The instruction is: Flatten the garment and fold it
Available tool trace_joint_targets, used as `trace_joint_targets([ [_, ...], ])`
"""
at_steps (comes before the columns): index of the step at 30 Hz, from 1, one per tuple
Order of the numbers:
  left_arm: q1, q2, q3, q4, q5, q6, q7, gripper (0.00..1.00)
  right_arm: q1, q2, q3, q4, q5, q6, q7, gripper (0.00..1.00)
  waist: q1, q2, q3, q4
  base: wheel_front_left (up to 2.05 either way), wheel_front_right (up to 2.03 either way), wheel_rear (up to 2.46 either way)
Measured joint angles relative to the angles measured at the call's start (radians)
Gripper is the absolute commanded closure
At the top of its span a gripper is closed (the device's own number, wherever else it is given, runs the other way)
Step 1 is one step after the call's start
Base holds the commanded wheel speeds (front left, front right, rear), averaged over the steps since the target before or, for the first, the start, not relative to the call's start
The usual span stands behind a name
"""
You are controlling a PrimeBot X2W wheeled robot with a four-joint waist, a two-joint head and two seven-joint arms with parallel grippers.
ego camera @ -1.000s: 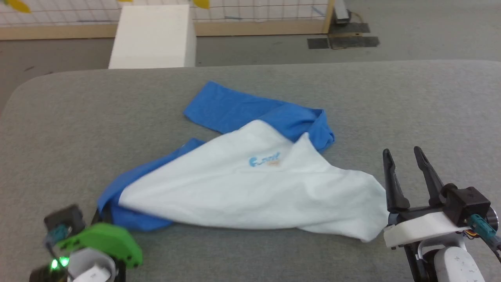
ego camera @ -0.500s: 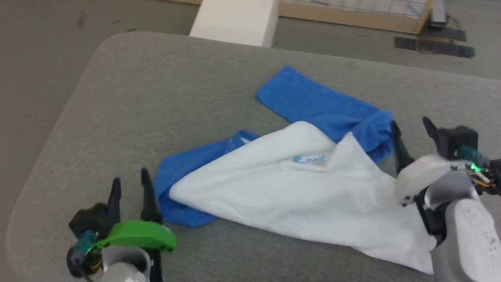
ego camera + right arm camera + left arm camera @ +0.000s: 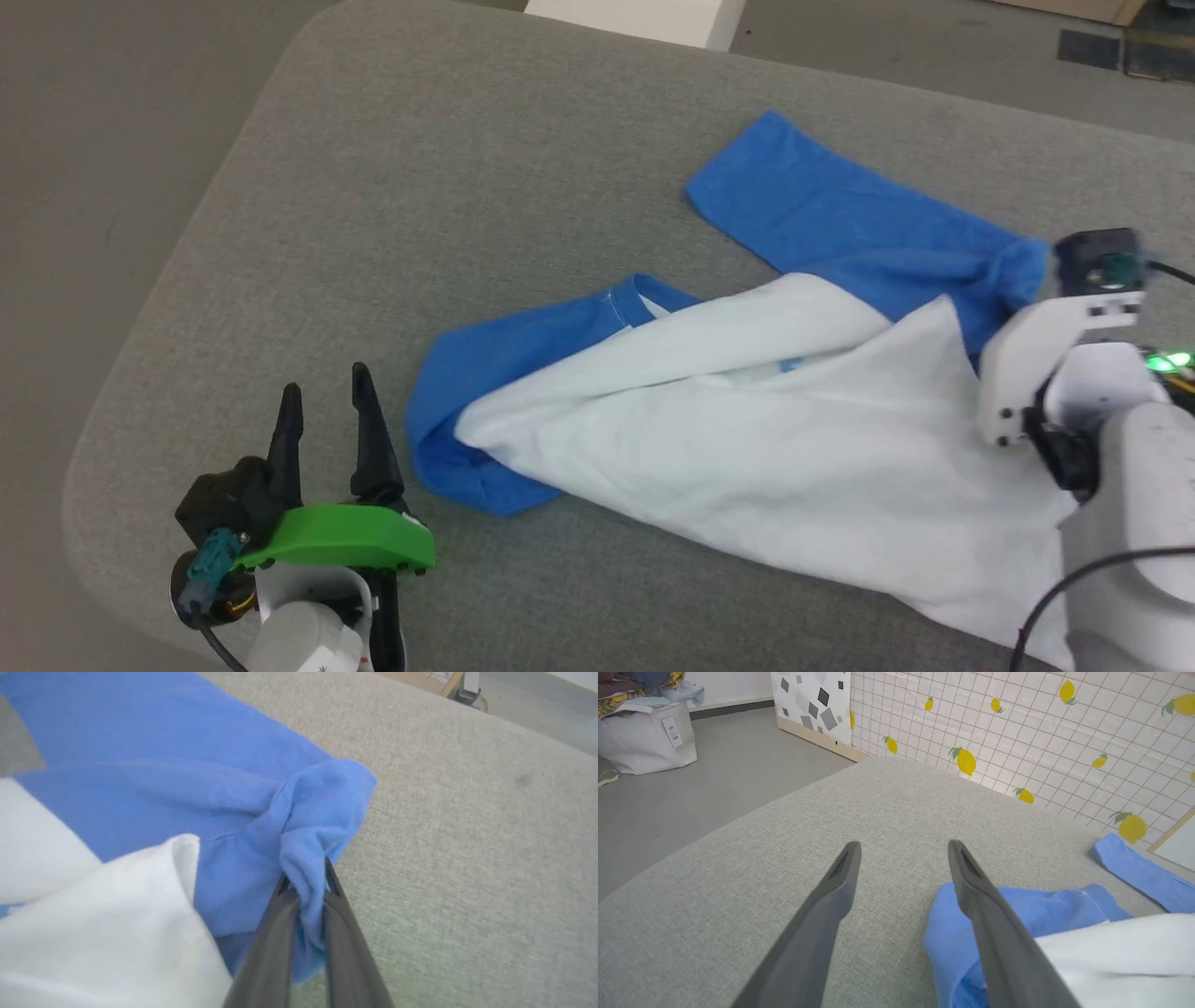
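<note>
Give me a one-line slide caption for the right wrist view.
Right gripper, fingers closed on a bunched blue fold of the garment lying on the grey table.

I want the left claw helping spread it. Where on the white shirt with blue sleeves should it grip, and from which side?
Probably the doubled blue sleeve fold at the left end of the soft white shirt with blue sleeves, approached from the left, low over the grey table. It lies bunched beside the open left claw, opposite where the right claw pinches.
</note>
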Motion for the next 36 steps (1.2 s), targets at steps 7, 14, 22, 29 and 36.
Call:
trace_joint_targets([
  [7,0.005,-0.001,0.013,0.019,0.012,-0.003,0.0,0.0,0.125,-0.027,-0.08,-0.213,0.017,0.0,-0.172,1.0,0.0,0.0,-0.029,-0.062,0.0,0.0,0.0],
  [14,0.014,-0.002,0.022,0.041,0.041,-0.026,0.0,0.0,0.326,0.003,-0.244,-0.421,0.024,0.0,-0.168,1.0,0.0,0.0,-0.074,-0.16,0.0,0.0,0.0],
  [22,0.014,-0.002,0.013,0.073,0.057,-0.051,0.0,0.0,0.502,0.01,-0.337,-0.382,0.201,0.0,-0.053,0.58,0.0,0.0,-0.108,-0.272,0.0,0.0,0.0],
  [29,0.012,0.002,-0.013,0.104,0.067,-0.071,0.018,0.0,0.53,0.008,-0.31,-0.368,0.235,0.0,-0.123,0.0,-0.0001,0.0,-0.124,-0.35,0.0,0.0,0.0],
  [36,0.007,0.031,-0.073,0.15,0.087,-0.078,0.268,0.0,0.526,0.009,-0.228,-0.384,0.253,0.0,-0.283,0.0,-0.0001,0.0,-0.134,-0.406,0.0,0.0,0.0],
])
